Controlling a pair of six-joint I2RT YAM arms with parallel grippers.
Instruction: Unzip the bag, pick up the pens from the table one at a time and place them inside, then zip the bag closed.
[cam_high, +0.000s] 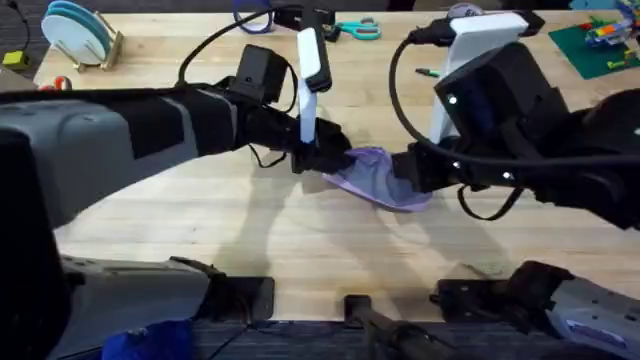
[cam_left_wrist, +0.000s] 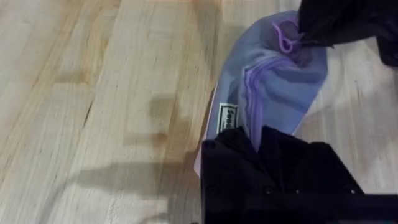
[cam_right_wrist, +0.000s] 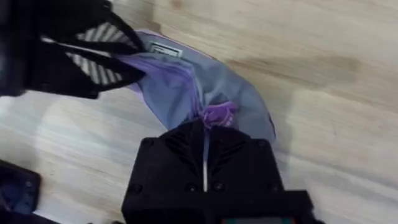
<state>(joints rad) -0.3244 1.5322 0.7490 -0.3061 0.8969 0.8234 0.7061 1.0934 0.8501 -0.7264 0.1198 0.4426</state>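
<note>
Two end effectors clamp the bag (cam_high: 375, 175) at frame centre. Left end effector (cam_high: 322, 152) pinches its left end; right end effector (cam_high: 412, 172) holds the zipper pull (cam_right_wrist: 217, 113) opposite, along its long axis.

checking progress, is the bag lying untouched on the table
No: both grippers are on the bag, the left gripper pinching the label end and the right gripper shut on the zipper pull.

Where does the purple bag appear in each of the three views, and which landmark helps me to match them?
Overhead: the bag lies at the table's centre, between the left gripper and the right gripper.
Left wrist: it runs from the upper right towards the centre.
Right wrist: it sits near the centre.
Shared landmark: the pale label, also.
</note>
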